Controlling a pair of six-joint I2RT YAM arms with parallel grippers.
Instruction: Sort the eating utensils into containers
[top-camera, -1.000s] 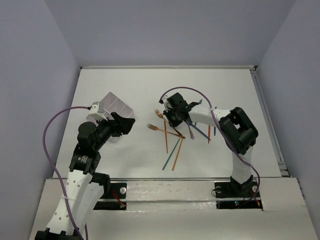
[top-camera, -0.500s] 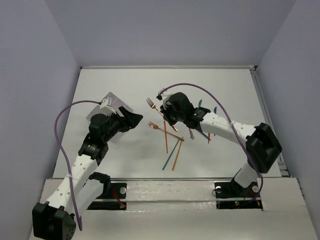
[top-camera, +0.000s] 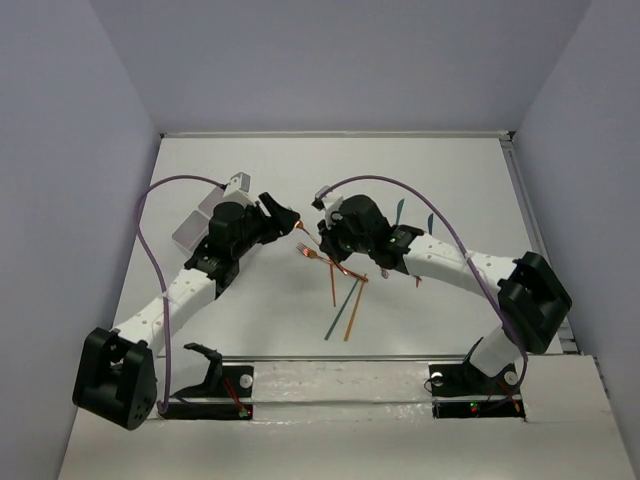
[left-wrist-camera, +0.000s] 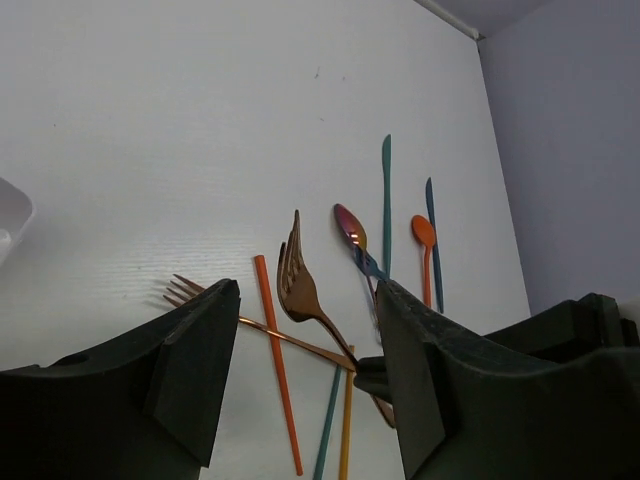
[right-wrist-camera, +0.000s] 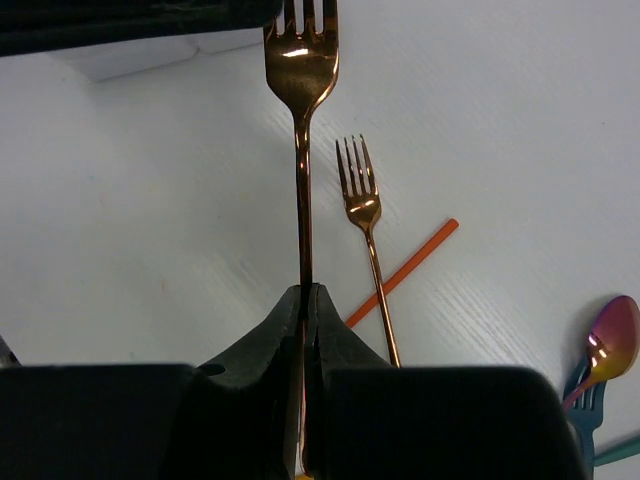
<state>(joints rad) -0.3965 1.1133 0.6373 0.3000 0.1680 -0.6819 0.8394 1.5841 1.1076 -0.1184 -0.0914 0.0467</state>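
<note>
My right gripper (right-wrist-camera: 310, 290) is shut on the handle of a copper fork (right-wrist-camera: 303, 190) and holds it above the table, tines pointing at my left gripper. In the top view the right gripper (top-camera: 322, 240) faces the left gripper (top-camera: 291, 220) at table centre. My left gripper (left-wrist-camera: 307, 292) is open, and the held fork's head (left-wrist-camera: 298, 285) shows between its jaws, untouched. A second copper fork (top-camera: 330, 263) lies on the table across an orange stick (top-camera: 333, 285). The translucent tray (top-camera: 193, 228) sits behind my left arm, partly hidden.
Teal and orange sticks (top-camera: 345, 308) lie side by side near the table front. A shiny spoon (left-wrist-camera: 350, 226), a blue fork (right-wrist-camera: 580, 392), teal sticks (left-wrist-camera: 386, 190) and an orange spoon (left-wrist-camera: 424, 234) lie under and beyond my right arm.
My left arm has swung right, away from the tray, up to the held fork. My right gripper has carried the fork up and a little left.
</note>
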